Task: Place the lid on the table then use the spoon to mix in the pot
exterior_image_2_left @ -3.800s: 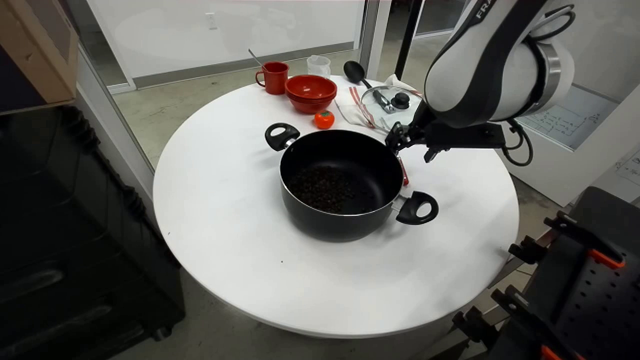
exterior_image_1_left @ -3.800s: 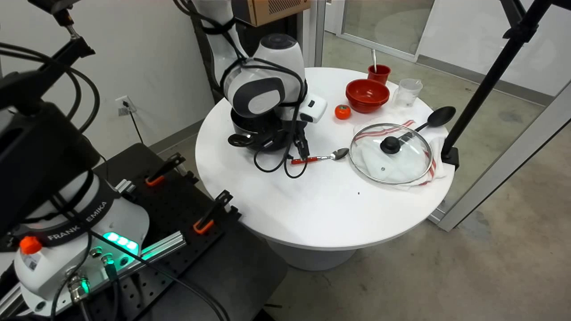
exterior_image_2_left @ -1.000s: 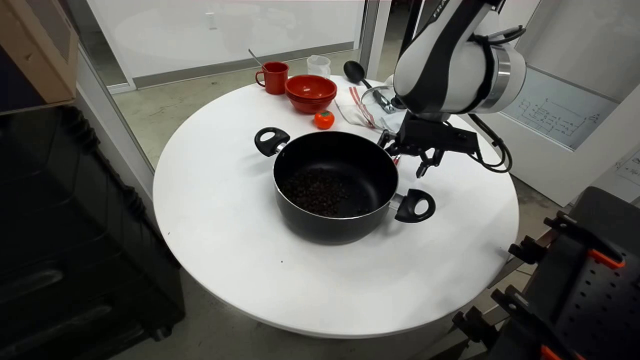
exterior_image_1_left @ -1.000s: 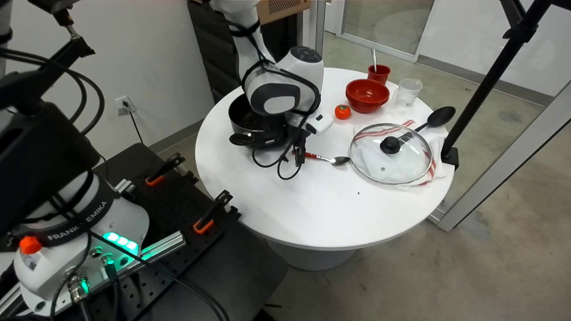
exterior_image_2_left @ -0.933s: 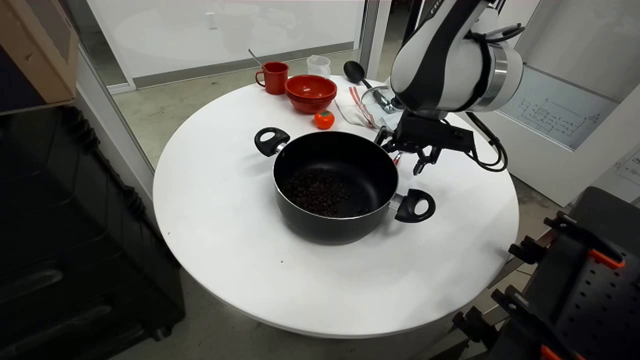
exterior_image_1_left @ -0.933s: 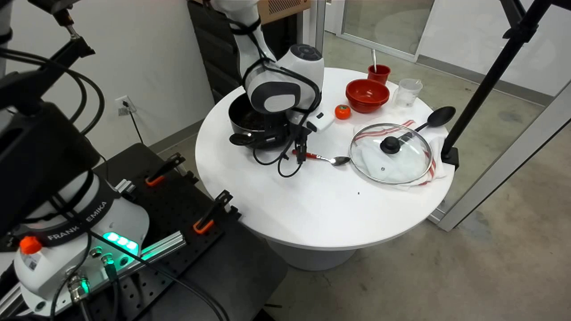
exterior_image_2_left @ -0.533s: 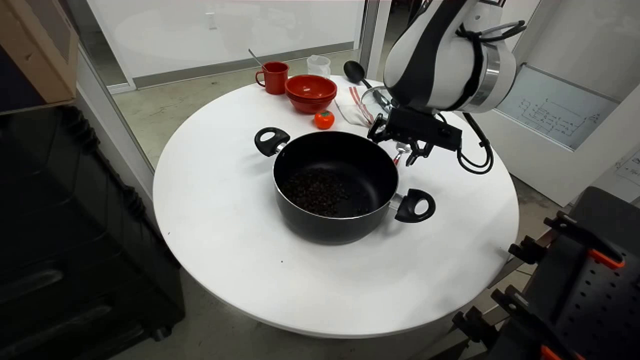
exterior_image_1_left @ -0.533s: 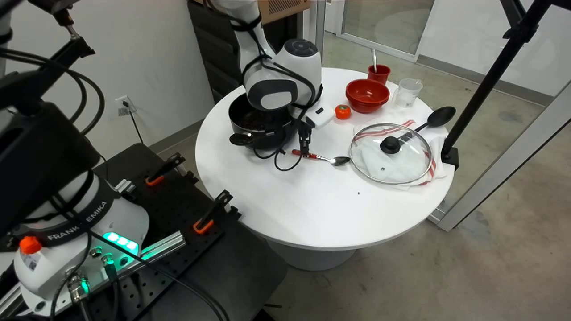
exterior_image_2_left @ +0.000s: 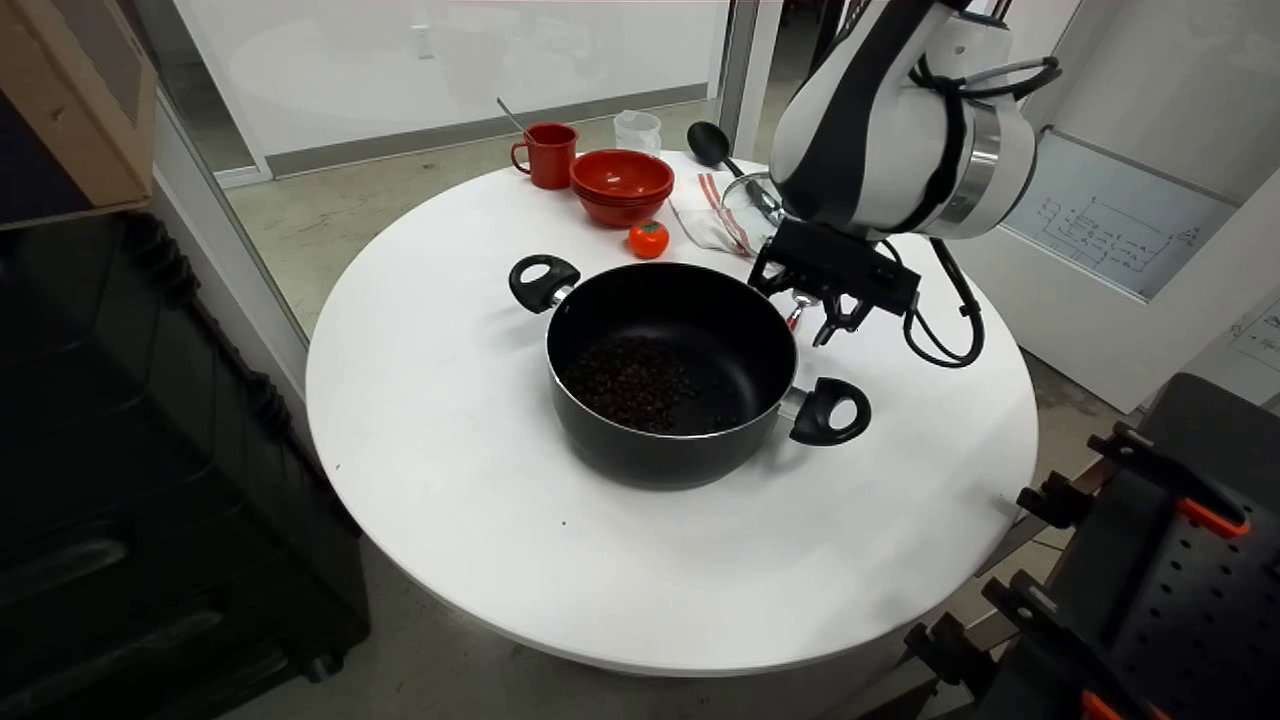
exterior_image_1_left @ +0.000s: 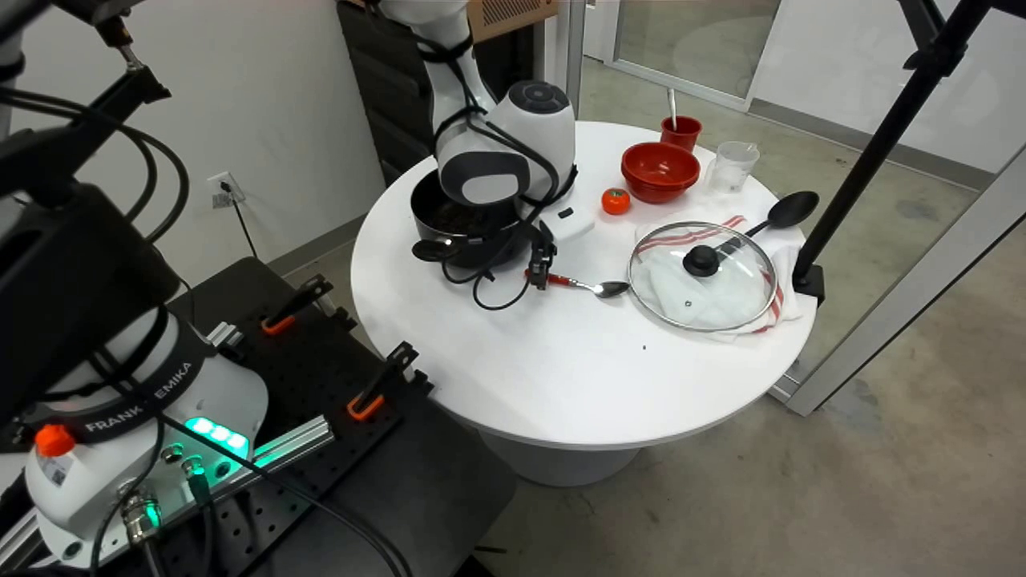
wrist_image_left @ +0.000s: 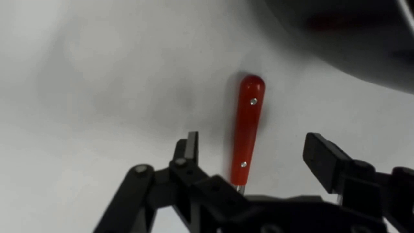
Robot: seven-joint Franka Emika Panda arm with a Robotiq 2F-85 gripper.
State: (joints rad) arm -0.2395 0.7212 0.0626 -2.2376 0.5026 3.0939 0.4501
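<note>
My pincer (wrist_image_left: 252, 145) stands spread wide with nothing in its hold, its tips on either side of the spoon (wrist_image_left: 247, 129) at the red handle and apart from it; how high they hang I cannot tell. The spoon lies well in from the round edge of the table (exterior_image_1_left: 561, 361), and taking it up is, I judge, my step in hand. I should turn a touch to square my fingers to the slanting handle, sink straight down, then squeeze firmly, since so slim a handle may twist once it meets resistance. The pot (exterior_image_2_left: 665, 460) sits just beside the handle's end, so I must keep my nearer finger off its wall, and lift above its rim before going sideways to the dark bits (exterior_image_2_left: 635, 385) inside. Farther out, past the spoon's bowl, the lid (exterior_image_1_left: 697, 284) lies over a striped towel (exterior_image_1_left: 789, 308) toward the edge by the black pole (exterior_image_1_left: 879, 152).
</note>
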